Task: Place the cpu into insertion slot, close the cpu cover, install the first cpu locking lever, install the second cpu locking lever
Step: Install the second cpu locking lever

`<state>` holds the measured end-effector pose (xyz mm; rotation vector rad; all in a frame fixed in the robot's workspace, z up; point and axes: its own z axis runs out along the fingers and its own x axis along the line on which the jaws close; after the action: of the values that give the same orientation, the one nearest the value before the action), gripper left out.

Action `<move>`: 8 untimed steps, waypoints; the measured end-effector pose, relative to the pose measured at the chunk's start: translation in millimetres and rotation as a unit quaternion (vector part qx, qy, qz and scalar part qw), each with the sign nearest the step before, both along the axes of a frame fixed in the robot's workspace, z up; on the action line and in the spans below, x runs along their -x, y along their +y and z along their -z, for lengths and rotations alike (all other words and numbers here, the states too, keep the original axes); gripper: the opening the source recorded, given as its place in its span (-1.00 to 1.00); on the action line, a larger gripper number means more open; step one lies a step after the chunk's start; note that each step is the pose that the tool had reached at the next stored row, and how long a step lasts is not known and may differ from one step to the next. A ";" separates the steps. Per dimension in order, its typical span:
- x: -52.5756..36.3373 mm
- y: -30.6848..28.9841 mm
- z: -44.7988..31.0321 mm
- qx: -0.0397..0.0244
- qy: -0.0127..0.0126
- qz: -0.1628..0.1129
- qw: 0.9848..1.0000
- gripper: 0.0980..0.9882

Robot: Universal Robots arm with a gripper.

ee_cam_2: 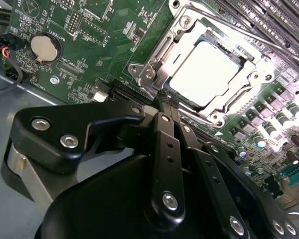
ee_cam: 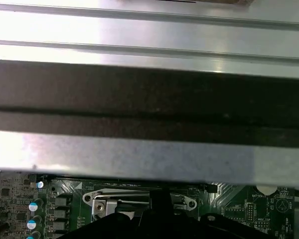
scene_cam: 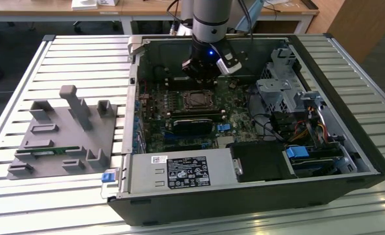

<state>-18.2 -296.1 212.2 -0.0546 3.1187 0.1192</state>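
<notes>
Silver-grey, the cpu (ee_cam_2: 205, 72) is seen seated in the insertion slot (ee_cam_2: 229, 97), framed by the cpu cover (ee_cam_2: 157, 64) lying flat over it. The end effector (ee_cam_2: 165, 101) is pressed together, empty, at the cover's edge.

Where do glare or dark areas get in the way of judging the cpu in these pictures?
In the second wrist view, glare washes the cpu top nearly white, though the cpu cover framing it stays readable, with the gripper tips at its edge. In the first wrist view, a bright band of the metal case wall is blown out. In the exterior view, the insertion slot sits dim beneath the arm.
</notes>
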 end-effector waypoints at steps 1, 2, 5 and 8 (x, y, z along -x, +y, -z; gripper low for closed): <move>0.0 -0.4 0.0 0.000 0.000 0.000 1.000 -0.98; 0.0 -0.7 0.0 0.000 0.000 0.000 1.000 -0.98; 0.0 -1.9 0.0 0.000 0.000 0.000 1.000 -0.98; 0.0 -3.1 0.0 0.000 0.000 0.000 1.000 -0.98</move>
<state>-18.2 -299.2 212.1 -0.0545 3.1186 0.1193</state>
